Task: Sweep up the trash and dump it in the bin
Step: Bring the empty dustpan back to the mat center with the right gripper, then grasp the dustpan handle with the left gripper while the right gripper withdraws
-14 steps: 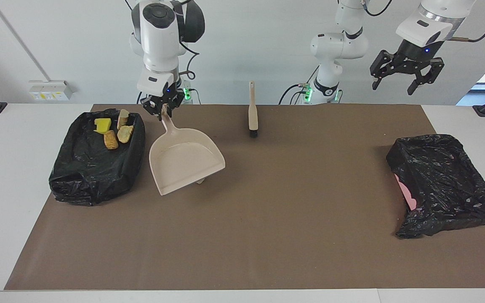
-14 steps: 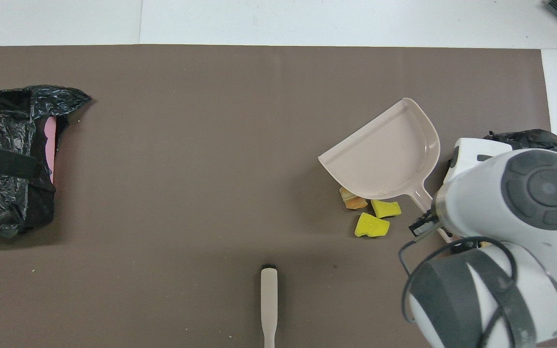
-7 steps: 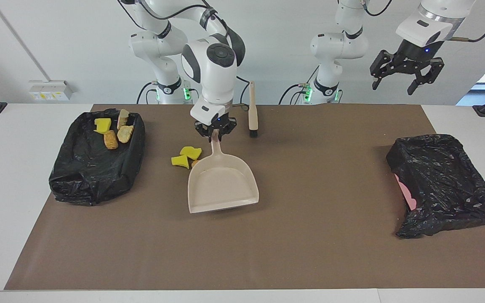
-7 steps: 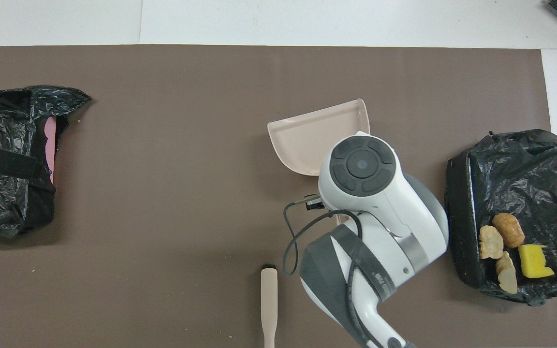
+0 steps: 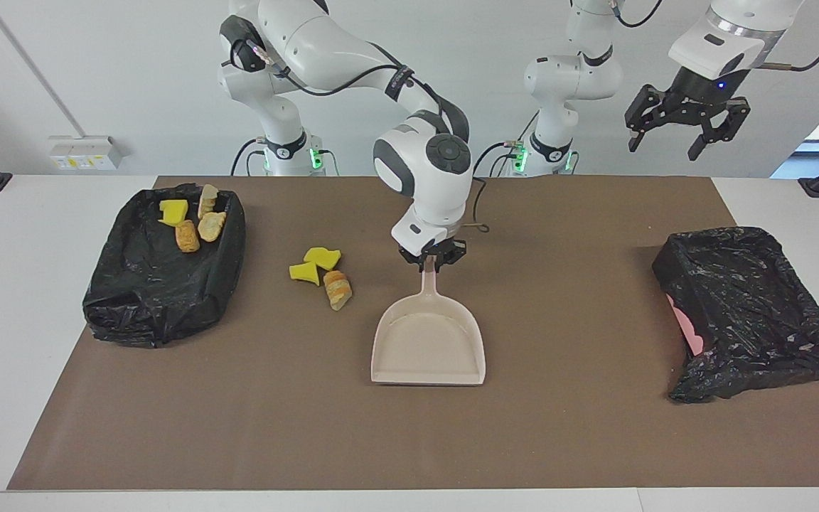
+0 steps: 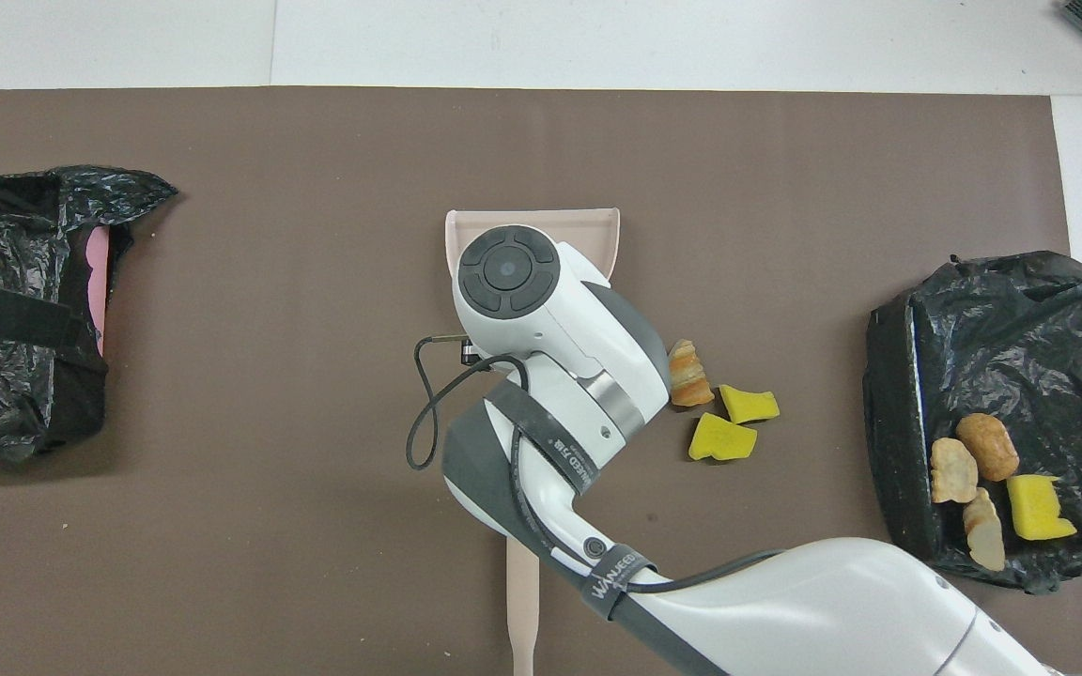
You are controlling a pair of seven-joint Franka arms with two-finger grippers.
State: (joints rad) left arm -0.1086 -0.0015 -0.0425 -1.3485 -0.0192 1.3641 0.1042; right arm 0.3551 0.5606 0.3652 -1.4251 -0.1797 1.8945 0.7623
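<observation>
Trash beside arm-hidden dustpan

A brown mat covers most of the white bench. At the left arm's end of the mat sits a container wrapped in a crumpled black bag, with a pink patch showing at its edge. A white socket box hangs on the wall
</observation>
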